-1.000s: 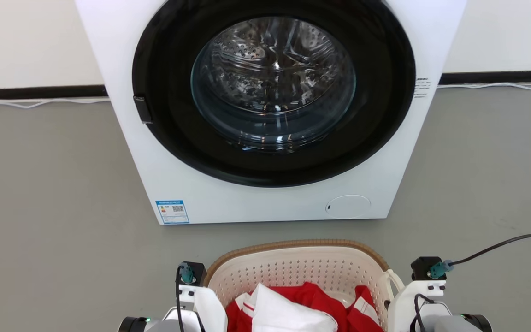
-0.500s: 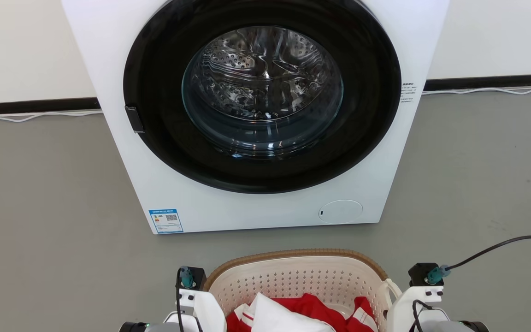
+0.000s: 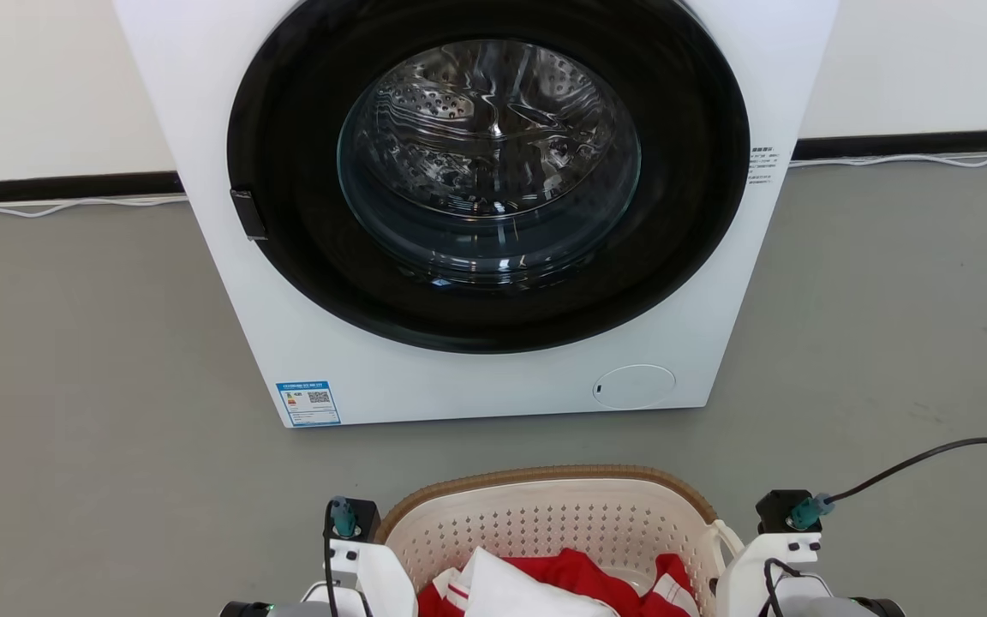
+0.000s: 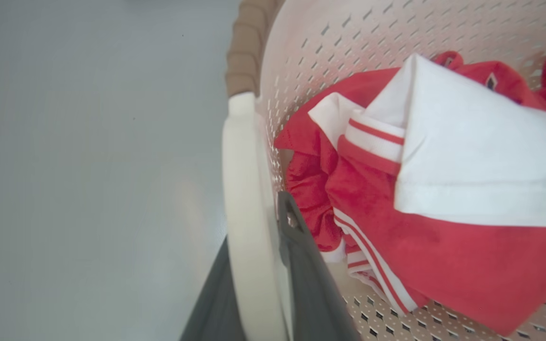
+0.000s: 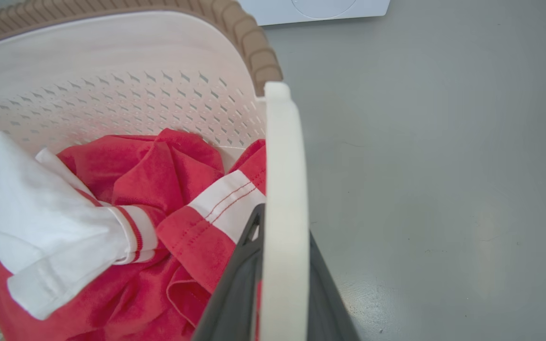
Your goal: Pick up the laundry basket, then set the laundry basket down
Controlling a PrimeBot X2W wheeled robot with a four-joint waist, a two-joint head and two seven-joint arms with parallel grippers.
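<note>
The laundry basket (image 3: 545, 514) is cream-white and perforated with a brown woven-look rim. It sits at the bottom centre of the head view, between my two wrists. Red and white clothes (image 4: 420, 189) lie inside it. In the left wrist view my left gripper (image 4: 256, 218) is shut on the basket's white left handle (image 4: 242, 156), one dark finger on each side. In the right wrist view my right gripper (image 5: 283, 222) is shut on the white right handle (image 5: 282, 142) the same way. The basket's base is hidden, so I cannot tell whether it touches the floor.
A white washing machine (image 3: 331, 343) with a shut round glass door (image 3: 489, 154) stands straight ahead, a short strip of grey floor (image 3: 116, 428) away from the basket. A white cable (image 3: 56, 206) runs along the wall. A black cable (image 3: 930, 454) trails from my right wrist.
The whole head view has shifted, so the camera moved. The basket sits slightly lower in the picture. Both grips on the handles are unchanged.
</note>
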